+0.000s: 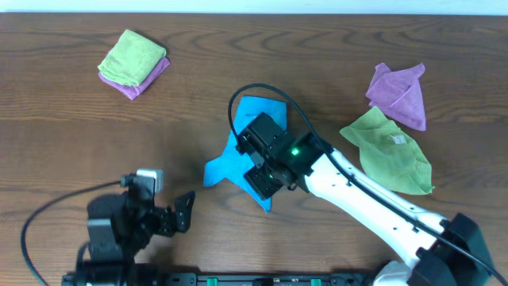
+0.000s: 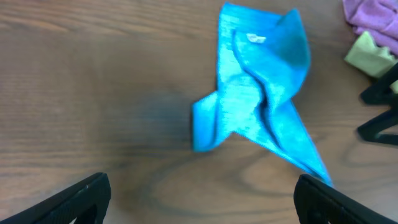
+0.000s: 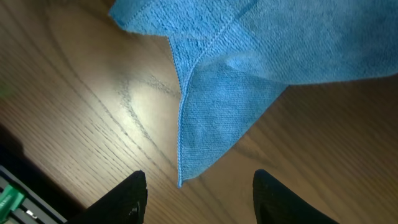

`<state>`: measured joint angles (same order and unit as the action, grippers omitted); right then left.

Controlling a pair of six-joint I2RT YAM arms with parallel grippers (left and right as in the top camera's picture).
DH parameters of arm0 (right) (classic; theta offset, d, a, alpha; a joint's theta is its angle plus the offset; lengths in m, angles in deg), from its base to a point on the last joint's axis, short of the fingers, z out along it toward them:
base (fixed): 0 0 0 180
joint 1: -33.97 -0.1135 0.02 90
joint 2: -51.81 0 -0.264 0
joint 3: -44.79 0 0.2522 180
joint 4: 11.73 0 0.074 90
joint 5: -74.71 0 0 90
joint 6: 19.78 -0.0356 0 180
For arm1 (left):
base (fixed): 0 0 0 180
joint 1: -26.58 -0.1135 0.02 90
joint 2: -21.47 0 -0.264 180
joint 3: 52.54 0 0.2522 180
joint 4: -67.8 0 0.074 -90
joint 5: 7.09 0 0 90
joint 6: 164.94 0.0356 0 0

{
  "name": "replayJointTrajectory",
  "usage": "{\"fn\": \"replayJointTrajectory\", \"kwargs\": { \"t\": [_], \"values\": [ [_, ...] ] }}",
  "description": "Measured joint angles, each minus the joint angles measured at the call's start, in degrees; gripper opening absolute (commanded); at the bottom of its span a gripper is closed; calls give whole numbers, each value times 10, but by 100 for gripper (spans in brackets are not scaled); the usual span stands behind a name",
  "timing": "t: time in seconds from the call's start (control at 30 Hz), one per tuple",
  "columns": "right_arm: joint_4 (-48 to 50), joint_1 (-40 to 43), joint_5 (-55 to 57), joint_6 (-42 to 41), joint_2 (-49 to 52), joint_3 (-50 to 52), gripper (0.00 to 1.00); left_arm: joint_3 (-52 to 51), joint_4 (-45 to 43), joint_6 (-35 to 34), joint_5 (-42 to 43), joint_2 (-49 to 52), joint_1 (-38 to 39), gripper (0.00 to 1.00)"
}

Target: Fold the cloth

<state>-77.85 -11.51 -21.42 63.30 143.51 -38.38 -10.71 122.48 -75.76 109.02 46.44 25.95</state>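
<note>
The sky-blue cloth [image 1: 226, 164] lies crumpled in the middle of the wooden table, partly hidden under my right arm in the overhead view. The left wrist view shows it bunched, with its white tag [image 2: 255, 38] near the far edge. My right gripper [image 3: 198, 194] is open, well above the table, with a pointed corner of the cloth [image 3: 214, 112] lying between its fingertips. In the overhead view the right gripper [image 1: 264, 184] sits over the cloth's near side. My left gripper [image 1: 184, 211] is open and empty, left of the cloth; its fingers [image 2: 199, 199] frame bare wood.
A folded lime-green cloth on a purple one [image 1: 133, 63] sits at the back left. A crumpled purple cloth [image 1: 399, 94] and a lime-green cloth [image 1: 390, 151] lie at the right. A black cable [image 1: 254, 91] loops over the blue cloth.
</note>
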Motion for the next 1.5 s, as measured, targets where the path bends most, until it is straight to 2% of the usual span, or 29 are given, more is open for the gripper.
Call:
{"fn": "replayJointTrajectory", "kwargs": {
  "t": [0.17,0.33,0.57,0.8,1.03,1.5],
  "values": [
    [35,21,-3,-3,-40,53,56,87,21,-7,72,157,0,95],
    [55,60,-19,-13,-99,107,57,102,0,-48,127,263,0,95],
    [49,71,-29,-23,-127,128,58,102,3,-149,146,375,0,95],
    [49,71,-33,-30,-127,130,59,102,4,-206,155,482,0,95],
    [48,71,-33,-31,-127,130,60,102,-55,-219,156,555,0,95],
    [48,71,-33,-32,-127,130,62,102,-146,-241,172,626,1,96]
  ]
}}
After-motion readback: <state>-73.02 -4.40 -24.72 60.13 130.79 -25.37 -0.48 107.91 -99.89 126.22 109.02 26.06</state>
